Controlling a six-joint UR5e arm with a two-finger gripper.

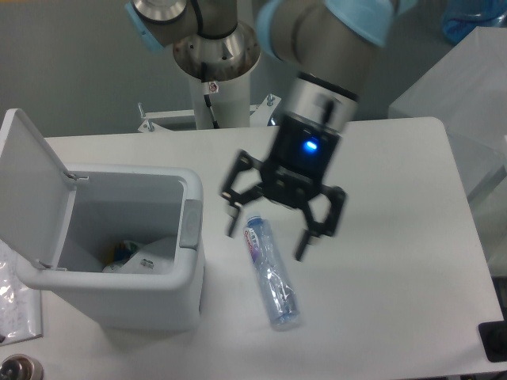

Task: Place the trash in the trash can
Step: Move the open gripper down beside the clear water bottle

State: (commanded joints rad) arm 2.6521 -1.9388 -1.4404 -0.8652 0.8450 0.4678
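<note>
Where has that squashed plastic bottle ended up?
The bottle lies flat on the table, just right of the trash can, below the open gripper.

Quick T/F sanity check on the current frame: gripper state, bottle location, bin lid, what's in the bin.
1. The gripper is open and holds nothing. True.
2. The crushed bottle is inside the trash can. False: it lies on the table, right of the trash can.
3. The lid is open. True.
4. The trash can is empty. False: the wrapper lies at its bottom.
5. The gripper is above the bottle's upper end. True.
</note>
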